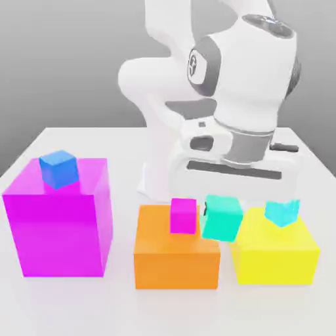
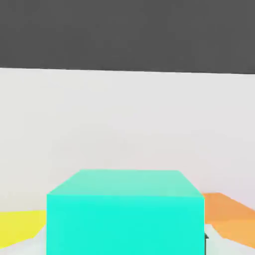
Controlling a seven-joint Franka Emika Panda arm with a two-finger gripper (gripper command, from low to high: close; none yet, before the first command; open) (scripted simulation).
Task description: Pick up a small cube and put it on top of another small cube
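Pick looks done: teal-green small cube [image 1: 222, 217] hangs off the table [image 1: 118, 308], between the orange block [image 1: 176, 257] and yellow block [image 1: 275, 252], under the gripper [image 1: 226, 197], fingers clamped on it. Hand view has it close up. Placing is left: candidates are the magenta small cube [image 1: 183, 216] on orange, light-cyan cube [image 1: 283, 211] on yellow, and farther off the blue cube [image 1: 58, 168] on the big magenta block [image 1: 58, 226].

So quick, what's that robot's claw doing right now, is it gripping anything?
Gripper: closed on the small teal-green cube, held between the orange and yellow blocks.
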